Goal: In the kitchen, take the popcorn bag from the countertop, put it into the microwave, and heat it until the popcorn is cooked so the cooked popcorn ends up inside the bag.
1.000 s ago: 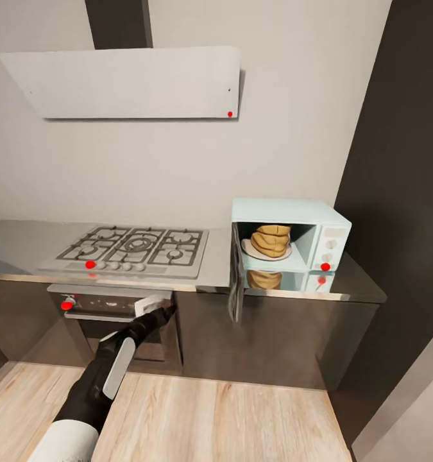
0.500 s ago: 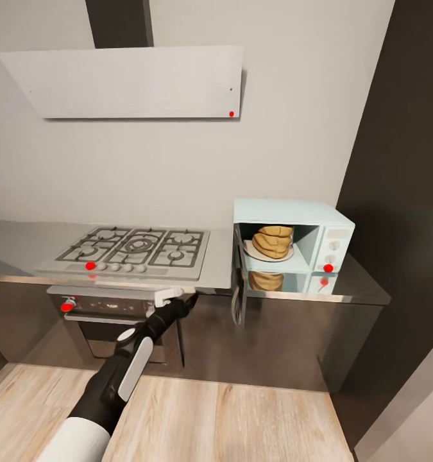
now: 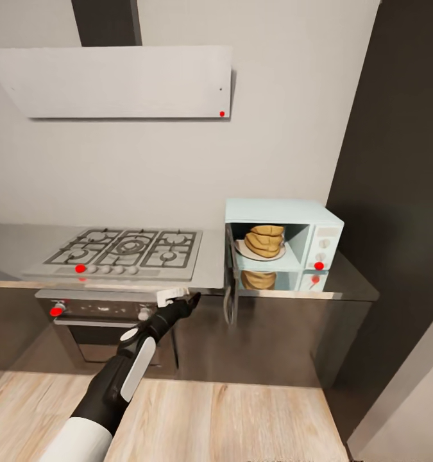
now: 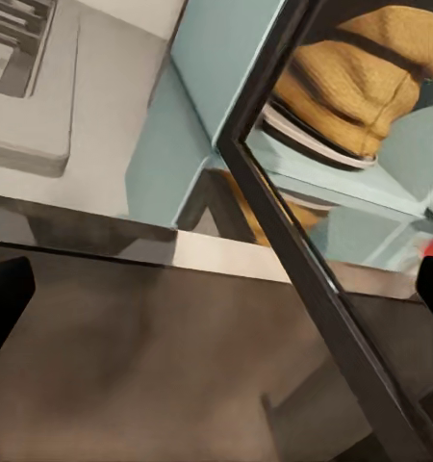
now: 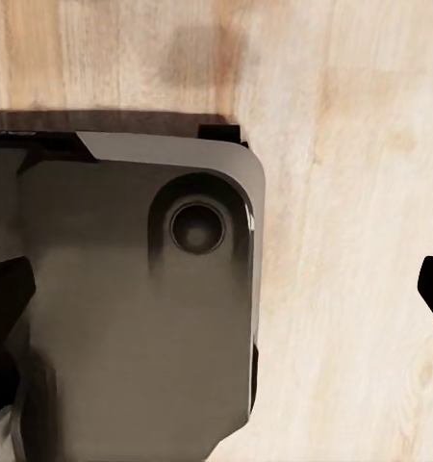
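From the head view, the microwave [image 3: 283,244] stood on the countertop [image 3: 213,266] just to the right of the gas hob [image 3: 123,251], its door [image 3: 229,287] swung open toward the room and seen nearly edge-on. The popcorn bag [image 3: 264,239] sat inside the microwave on a white plate [image 3: 245,250], and its reflection showed on the countertop below. An oven [image 3: 107,314] was built in under the hob, and a flat pale hood [image 3: 113,81] hung on the wall above the hob. The left gripper [image 3: 189,299] was raised in front of the dark cabinets, just below the countertop edge, between the oven and the microwave door; this view did not show how far apart its fingers were.

In the left wrist view, the dark fingertips [image 4: 5,306] showed at opposite edges of the picture with nothing between them, so the jaws were spread and empty. Beyond them ran the dark-framed microwave door, and past it the tan bag on its plate inside the pale blue cavity.

In the right wrist view, the right gripper [image 5: 226,284] pointed down at the wooden floor [image 5: 351,144] and the robot's dark base [image 5: 130,289], its fingers wide apart and grasping nothing.
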